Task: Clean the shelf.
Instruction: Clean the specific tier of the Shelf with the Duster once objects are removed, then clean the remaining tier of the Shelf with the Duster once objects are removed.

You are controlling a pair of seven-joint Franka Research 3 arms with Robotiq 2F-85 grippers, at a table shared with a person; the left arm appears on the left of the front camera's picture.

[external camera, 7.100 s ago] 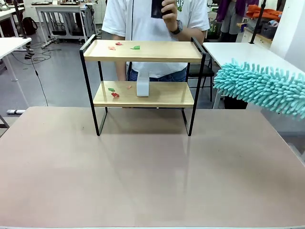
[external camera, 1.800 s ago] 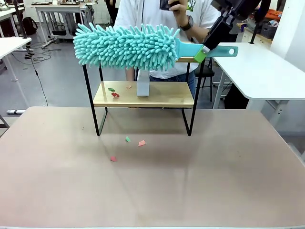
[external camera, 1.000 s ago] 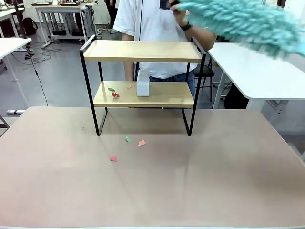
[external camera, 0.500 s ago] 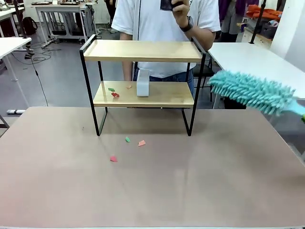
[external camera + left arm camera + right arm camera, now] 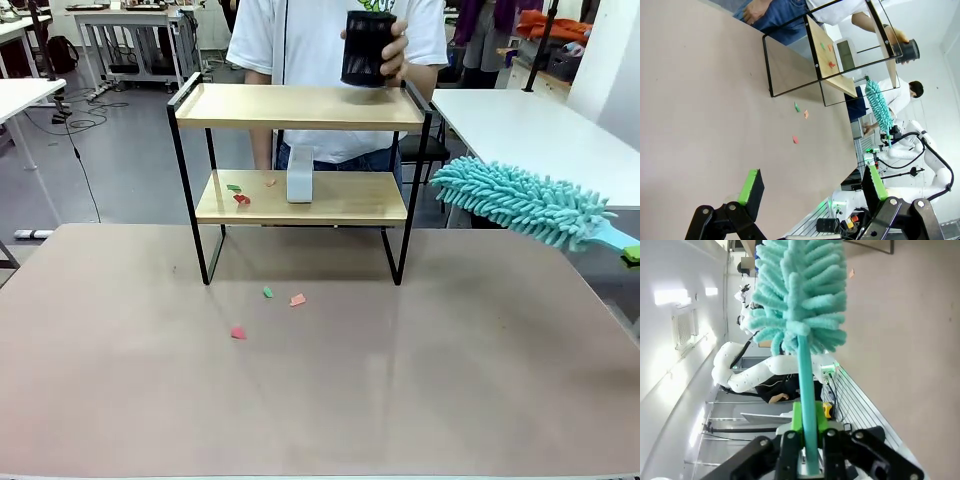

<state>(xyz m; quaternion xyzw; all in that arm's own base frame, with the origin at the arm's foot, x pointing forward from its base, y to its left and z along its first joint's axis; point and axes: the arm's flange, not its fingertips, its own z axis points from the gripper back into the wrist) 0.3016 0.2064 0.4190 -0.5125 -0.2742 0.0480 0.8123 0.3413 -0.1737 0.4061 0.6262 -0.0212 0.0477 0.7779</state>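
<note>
Right gripper [image 5: 808, 430]: jaws closed on the handle of a teal duster [image 5: 520, 200], green pads pressed to either side of the stem. The fluffy head extends straight out ahead of the fingers, clear of the table [image 5: 320, 400].

The shelf [image 5: 300, 107] stands beyond the duster's tip, ahead of this gripper and to its left. The tip lies just beside the shelf's right-hand frame, level with the gap between the two boards; contact cannot be determined.

Left gripper [image 5: 812, 185]: jaws wide apart, nothing between them, held above the table. The shelf is well ahead of it, with three coloured paper scraps [image 5: 268, 292] lying on the table in between.

Lower board: further scraps [image 5: 240, 195] at the end far from the right gripper, and a small white object [image 5: 300, 175] near the middle.

Top board: a person's hand [image 5: 395, 50] holds a black cup [image 5: 368, 48] at the end nearer the duster; whether it is set down cannot be told
</note>
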